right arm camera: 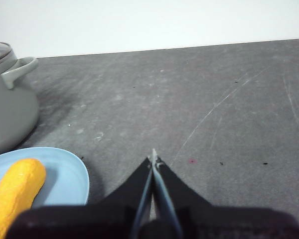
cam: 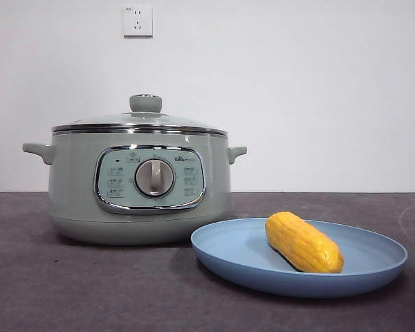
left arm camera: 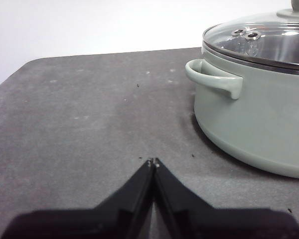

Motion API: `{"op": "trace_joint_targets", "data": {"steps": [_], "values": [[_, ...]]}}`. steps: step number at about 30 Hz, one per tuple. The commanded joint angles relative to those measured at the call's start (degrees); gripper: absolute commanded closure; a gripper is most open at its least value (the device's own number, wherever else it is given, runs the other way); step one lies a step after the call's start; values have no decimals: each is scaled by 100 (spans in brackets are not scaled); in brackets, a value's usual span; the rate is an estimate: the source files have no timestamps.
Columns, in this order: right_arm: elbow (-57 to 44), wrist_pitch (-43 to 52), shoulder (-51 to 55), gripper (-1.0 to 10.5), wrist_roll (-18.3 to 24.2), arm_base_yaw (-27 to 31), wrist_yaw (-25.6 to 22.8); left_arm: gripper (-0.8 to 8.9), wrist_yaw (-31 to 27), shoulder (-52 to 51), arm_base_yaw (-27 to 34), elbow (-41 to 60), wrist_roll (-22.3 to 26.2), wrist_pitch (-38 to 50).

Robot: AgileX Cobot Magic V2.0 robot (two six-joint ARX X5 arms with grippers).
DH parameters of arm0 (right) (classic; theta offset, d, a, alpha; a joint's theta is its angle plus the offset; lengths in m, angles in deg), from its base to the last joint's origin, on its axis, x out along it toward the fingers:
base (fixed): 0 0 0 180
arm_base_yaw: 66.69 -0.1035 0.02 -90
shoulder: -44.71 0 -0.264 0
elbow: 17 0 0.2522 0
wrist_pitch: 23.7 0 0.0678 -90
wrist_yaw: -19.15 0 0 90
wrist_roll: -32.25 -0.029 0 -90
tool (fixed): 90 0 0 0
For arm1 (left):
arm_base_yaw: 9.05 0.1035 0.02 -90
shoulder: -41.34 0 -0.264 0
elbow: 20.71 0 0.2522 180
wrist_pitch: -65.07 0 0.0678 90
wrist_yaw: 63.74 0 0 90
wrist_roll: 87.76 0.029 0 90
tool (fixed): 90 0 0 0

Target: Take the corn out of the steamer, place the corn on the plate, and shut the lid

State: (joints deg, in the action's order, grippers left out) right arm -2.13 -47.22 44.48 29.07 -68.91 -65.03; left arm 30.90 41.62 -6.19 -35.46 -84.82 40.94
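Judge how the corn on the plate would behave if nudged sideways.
The corn is a rounded cob lying on its side, so it would probably roll. The light-blue plate has a raised rim that would likely stop it. Its bumpy kernel rows suggest it is not very slippery.

I assess this as a staged test bench, not a working kitchen. A dark grey counter point(cam: 69, 290), scuffed and scratched, stands against a bare white wall point(cam: 297, 90) carrying two wall sockets point(cam: 137, 21). The only kitchenware I see is an electric steamer point(cam: 138, 183) and a light-blue plate point(cam: 235, 252).
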Motion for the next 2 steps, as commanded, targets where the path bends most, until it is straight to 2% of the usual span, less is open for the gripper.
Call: {"op": "trace_joint_targets", "data": {"steps": [1, 2], "values": [[-83, -11, 13, 946, -20, -2, -17, 817, -7, -9, 15, 76, -37, 24], [-83, -11, 13, 946, -20, -2, -17, 817, -7, -9, 15, 76, -37, 24]]}}
